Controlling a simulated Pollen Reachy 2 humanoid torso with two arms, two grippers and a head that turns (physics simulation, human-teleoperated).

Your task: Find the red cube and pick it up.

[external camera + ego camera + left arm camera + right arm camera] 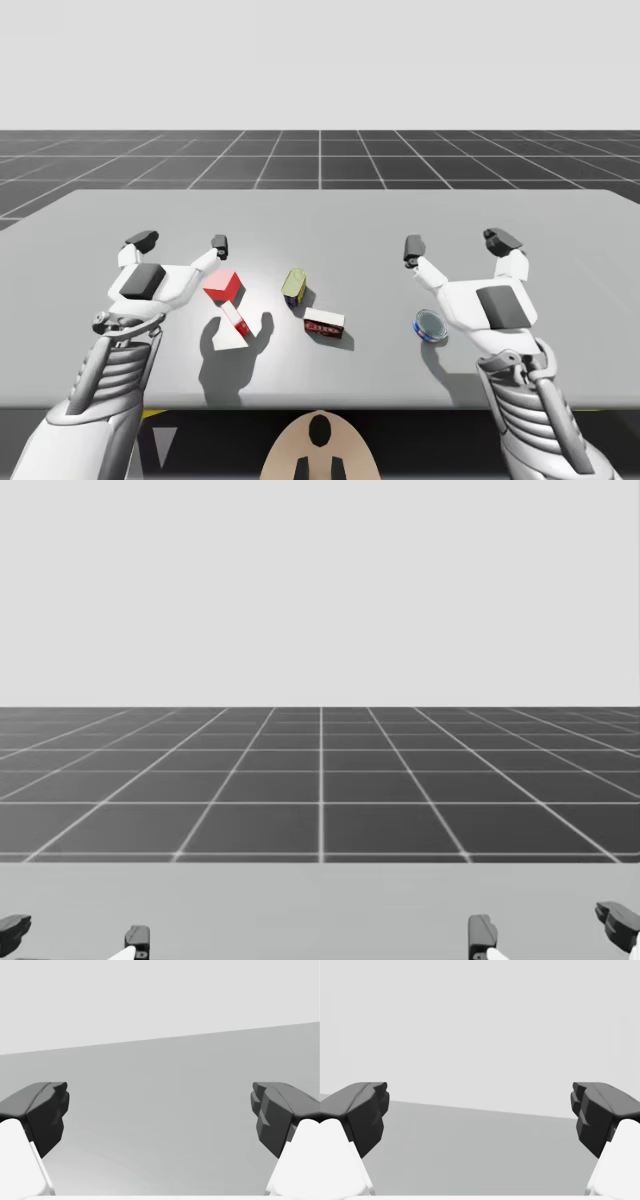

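1. Step in hand: the search, as I judge it, with no grasp begun. My head looks out over the far edge of the worktop to the grid floor, with four dark fingertips low in its view. The high view is where the cube is found.

2. The red cube sits on the worktop's left half, just beside my left arm and close under the inner finger of the left jaws. A small red-and-white box lies just beside it on the near side; whether they touch I cannot tell. A yellow-green can stands near on the other side. A dark red box lies a little further off, and a blue can lies by my right arm.

3. Next move, in my judgement: tip my head down to the cube, then swing the left jaws inward and lower them to straddle it. The cube sits turned corner-on, so the wrist may need rotating to meet flat faces. The small box is close enough to be nudged.

4. Left jaws: spread wide, holding nothing. Its fingers have bare worktop between them, and they appear raised off the surface.

5. Right jaws: equally wide — nothing held, nothing touched — well apart from the cube.
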